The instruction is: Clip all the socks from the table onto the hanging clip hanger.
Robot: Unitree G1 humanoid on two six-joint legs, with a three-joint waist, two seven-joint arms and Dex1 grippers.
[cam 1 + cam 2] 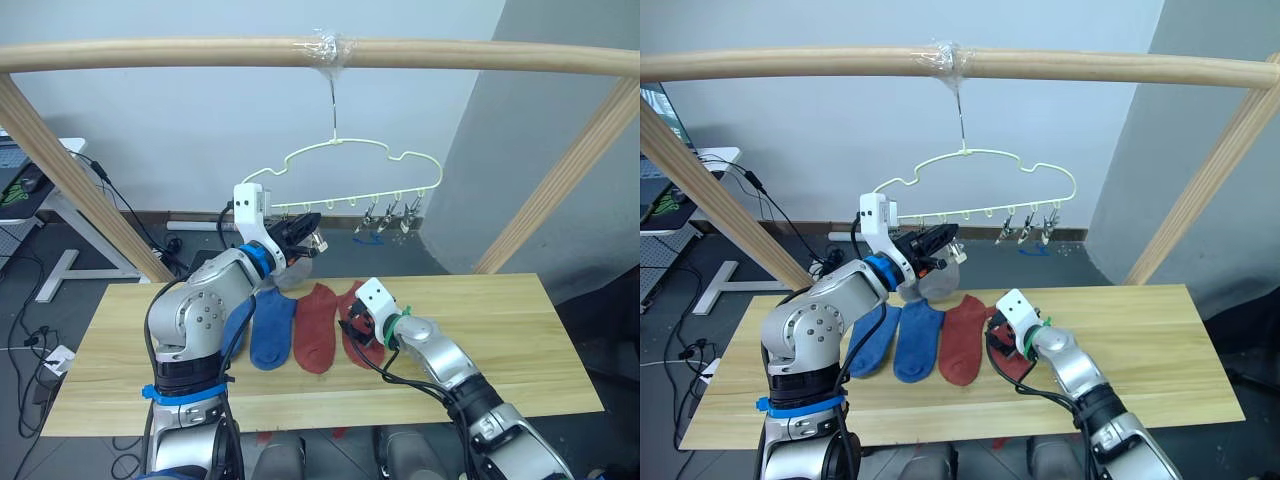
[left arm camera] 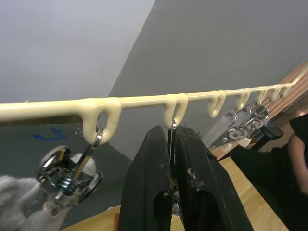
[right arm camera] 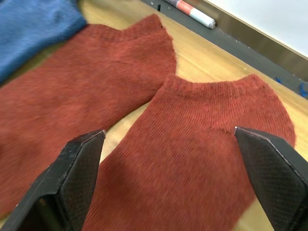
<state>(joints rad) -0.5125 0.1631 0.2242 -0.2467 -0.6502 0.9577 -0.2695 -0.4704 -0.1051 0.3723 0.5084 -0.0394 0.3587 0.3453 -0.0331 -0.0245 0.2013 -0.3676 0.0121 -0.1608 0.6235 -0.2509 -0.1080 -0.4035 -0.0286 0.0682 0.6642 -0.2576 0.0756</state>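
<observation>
The pale-yellow clip hanger (image 1: pixel 350 141) hangs from a wooden pole. My left gripper (image 1: pixel 305 237) is raised to its lower bar (image 2: pixel 134 101) and is shut on a metal clip (image 2: pixel 172 126). Beside it, a light grey sock (image 1: pixel 940 280) hangs from the neighbouring clip (image 2: pixel 67 175). Two blue socks (image 1: pixel 272 330) and two rust-red socks (image 1: pixel 318 325) lie side by side on the table (image 1: pixel 500 340). My right gripper (image 3: pixel 168 132) is open, low over the right-hand rust-red sock (image 3: pixel 202 144), one finger on each side of it.
Several free clips (image 1: pixel 390 215) hang at the hanger's right end. The round wooden pole (image 1: pixel 150 55) spans the top, with slanted posts (image 1: pixel 560 180) on both sides behind the table. A desk and cables are on the floor at the left.
</observation>
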